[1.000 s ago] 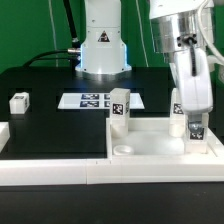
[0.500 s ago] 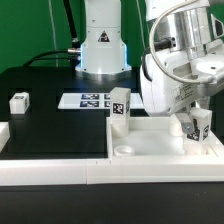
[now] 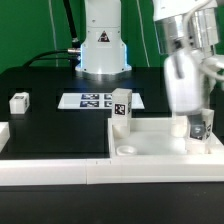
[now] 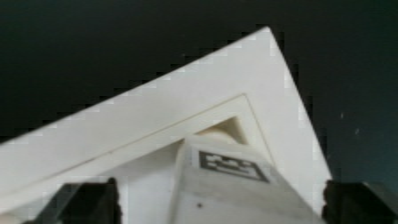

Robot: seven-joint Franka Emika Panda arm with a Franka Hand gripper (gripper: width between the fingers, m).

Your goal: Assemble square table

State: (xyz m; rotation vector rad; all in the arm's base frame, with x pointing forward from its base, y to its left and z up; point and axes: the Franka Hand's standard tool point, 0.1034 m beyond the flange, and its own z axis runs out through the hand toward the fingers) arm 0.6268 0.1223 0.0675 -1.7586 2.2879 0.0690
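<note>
Square table top lay on the desk with three legs upright in its corners. Jaws, clamped on the right-hand leg a second earlier, now stood apart around it, marking its release; another leg awaited fitting.

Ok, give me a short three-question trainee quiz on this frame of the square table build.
1. True or false: the gripper is clamped shut on a leg.
2. How many legs stand upright on the table top? A) one B) three C) four
3. Where does the loose leg lie?

Key
1. False: in the wrist view both fingers stand apart on either side of the leg.
2. B: the leg at the corner toward the exterior view's left, the one at the back right, and the one under the gripper.
3. On the black table, at the exterior view's left, apart from the top.
</note>
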